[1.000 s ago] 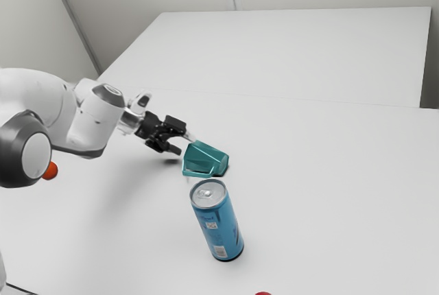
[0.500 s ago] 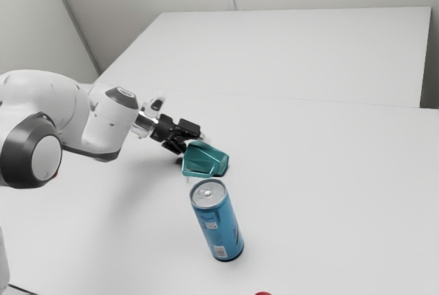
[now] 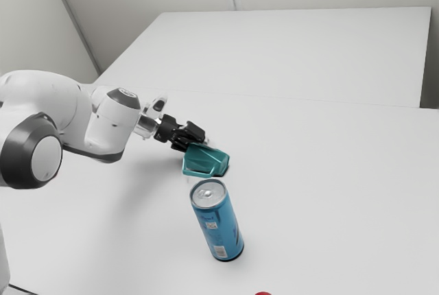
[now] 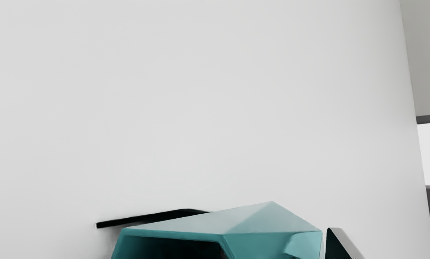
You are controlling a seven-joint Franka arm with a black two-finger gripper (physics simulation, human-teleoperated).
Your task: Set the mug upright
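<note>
Nearest in the exterior view is a red thing point(image 3: 263, 293) at the bottom edge; what it is, I cannot say. Behind it the can point(image 3: 221, 223) stands upright. If the mug is swung to this side when it is raised, it could knock the can over.

Next comes the mug point(image 3: 206, 160), which lies on its side on the table point(image 3: 329, 171), close to the can. The gripper point(image 3: 195, 145) is right at the mug; whether it is spread, pressed together or pinching the mug, I cannot tell. If the hold is weak or not there, a push may only make the mug slide. If the turn is too small, the mug may fall back on its flat side when it is released.
</note>
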